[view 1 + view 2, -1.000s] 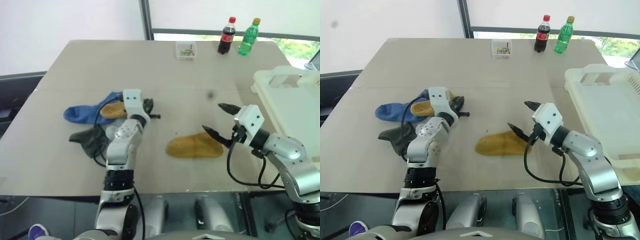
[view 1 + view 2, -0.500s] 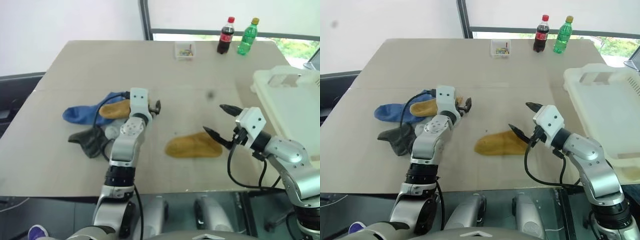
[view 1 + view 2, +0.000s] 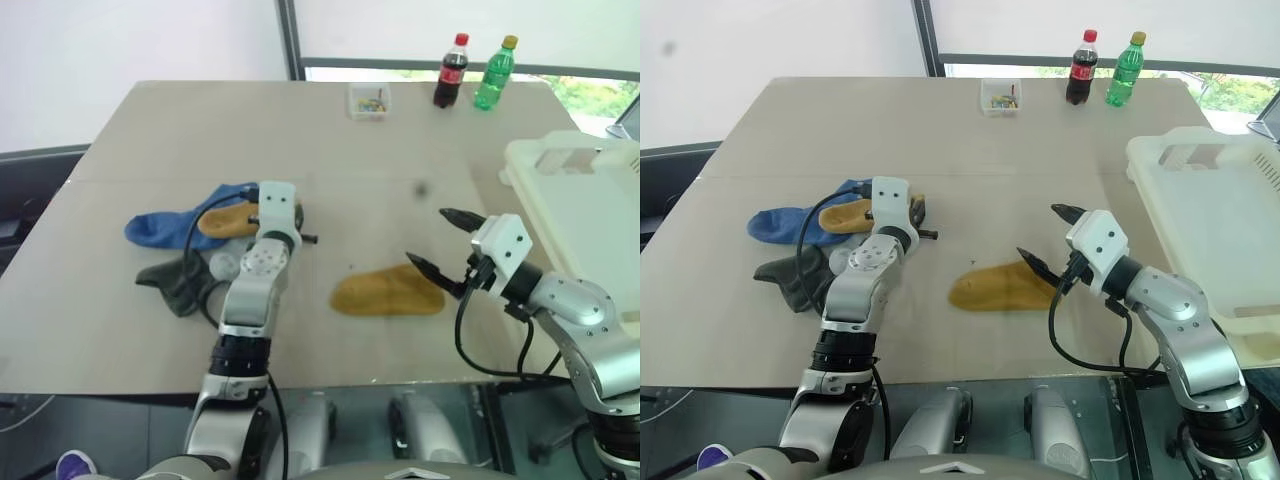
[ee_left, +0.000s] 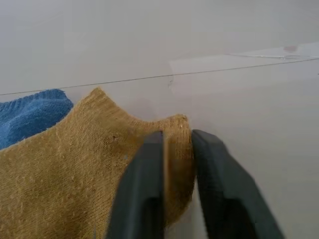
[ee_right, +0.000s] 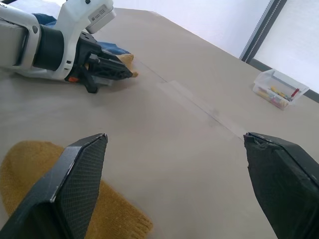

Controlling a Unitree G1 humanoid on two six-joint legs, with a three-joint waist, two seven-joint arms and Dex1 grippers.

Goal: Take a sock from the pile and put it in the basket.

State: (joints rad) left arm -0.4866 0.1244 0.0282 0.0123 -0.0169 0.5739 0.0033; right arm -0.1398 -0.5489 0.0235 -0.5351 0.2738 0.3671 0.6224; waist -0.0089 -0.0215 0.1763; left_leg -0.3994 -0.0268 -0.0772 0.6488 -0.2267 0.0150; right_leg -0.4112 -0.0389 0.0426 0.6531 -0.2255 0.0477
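- Since half a second ago the left gripper (image 4: 177,149) has come down a little, its fingers already nearly closed, on the edge of a mustard-yellow sock (image 4: 75,169) at the right side of the pile (image 3: 195,250).
- Seen from the left wrist, the two dark fingers (image 4: 144,189) clamp the sock's cuff between them; the sock itself lies on the counter (image 3: 300,130).
- Just left of that sock lies a blue sock (image 3: 155,228), and nearer than both a dark green sock (image 3: 178,282) with a pale grey one (image 3: 222,265) beside it.
- Right gripper (image 3: 440,240) hovers with its jaws spread wide and nothing between them, near the right end of a second mustard-yellow sock (image 3: 388,292) that lies alone on the counter's near middle.
- At the right edge sits the cream-white basket (image 3: 600,200), well apart from the pile.
- On the far side of the counter stand a small clear box (image 3: 371,100), a cola bottle (image 3: 452,70) and a green bottle (image 3: 497,72).
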